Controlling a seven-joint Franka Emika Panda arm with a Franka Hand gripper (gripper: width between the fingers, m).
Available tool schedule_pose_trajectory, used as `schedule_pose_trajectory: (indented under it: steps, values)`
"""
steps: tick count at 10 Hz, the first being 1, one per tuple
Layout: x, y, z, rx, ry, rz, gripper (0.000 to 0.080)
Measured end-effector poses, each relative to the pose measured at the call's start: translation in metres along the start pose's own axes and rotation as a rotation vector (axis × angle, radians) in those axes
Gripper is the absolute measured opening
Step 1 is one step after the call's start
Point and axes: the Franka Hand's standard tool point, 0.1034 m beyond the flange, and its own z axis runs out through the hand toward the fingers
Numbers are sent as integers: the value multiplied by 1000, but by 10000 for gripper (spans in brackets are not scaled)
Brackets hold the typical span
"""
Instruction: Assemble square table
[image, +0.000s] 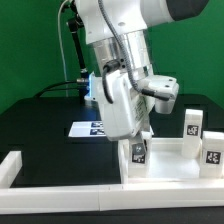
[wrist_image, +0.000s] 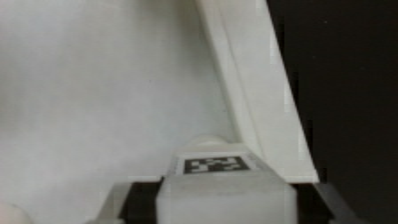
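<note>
Gripping a tagged leg block (wrist_image: 217, 178) between the fingers (wrist_image: 143, 200), upright on the square panel (wrist_image: 89, 100)

The square panel (image: 170, 160) is showing plain white, its leg blocks (image: 191, 123) white too, each wearing a black-and-white tag (checkered squares). The table (image: 50, 125) is lying black, the far backdrop (image: 30, 45) glowing green.

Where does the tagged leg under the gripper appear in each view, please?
Exterior view: the leg stands at the panel's near corner on the exterior view's left, right below the gripper.
Wrist view: the same leg shows between the fingers, tag facing the camera.
Shared landmark: the panel's raised rim, beside the leg in both.
</note>
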Motion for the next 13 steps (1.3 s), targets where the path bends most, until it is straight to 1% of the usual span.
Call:
schedule_pose_trajectory:
  steps: [1, 2, 3, 4, 5, 6, 7, 8, 9, 10, 12, 13]
  values:
    - [0, 0, 0, 0, 1, 13, 294]
    - [2, 1, 0, -7, 8, 37, 294]
    - [4, 3, 1, -27, 16, 30, 294]
    - [4, 3, 1, -26, 16, 32, 294]
    - [5, 5, 2, -33, 18, -14, 294]
    - [4, 9, 4, -54, 15, -117, 457]
    - [2, 10, 3, -55, 14, -150, 580]
    - [0, 12, -1, -52, 9, -170, 580]
    - [-3, 17, -12, -45, 2, -176, 635]
    - [-6, 22, -26, -37, -6, -178, 645]
    - [-16, 22, -55, -4, -26, -185, 649]
    - [-19, 24, -65, 5, -33, -188, 649]
